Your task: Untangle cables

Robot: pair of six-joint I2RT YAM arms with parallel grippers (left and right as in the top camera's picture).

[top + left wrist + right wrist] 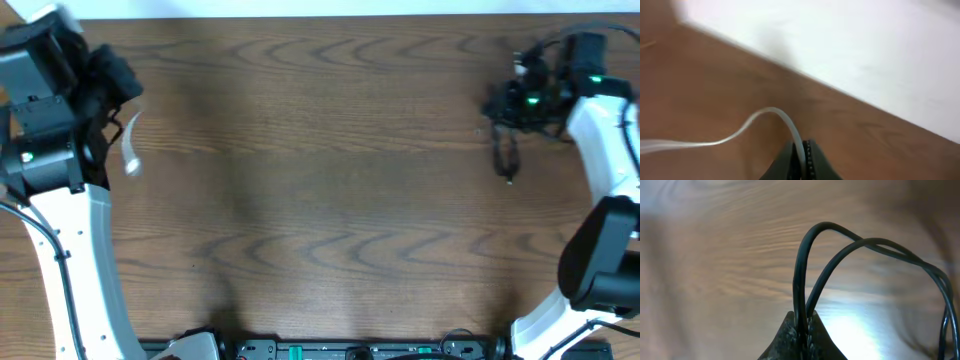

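Holding the white cable [130, 150] pinched between the closed jaws of the left gripper [802, 156], near the far-left edge of the table [330, 200], we should lower it gently so its loose end settles flat there. Over on the right, the right gripper [804, 325] is clamped on two strands of the black cable [826, 226], well apart from the white one. We judge it best laid down on that side, never crossing.
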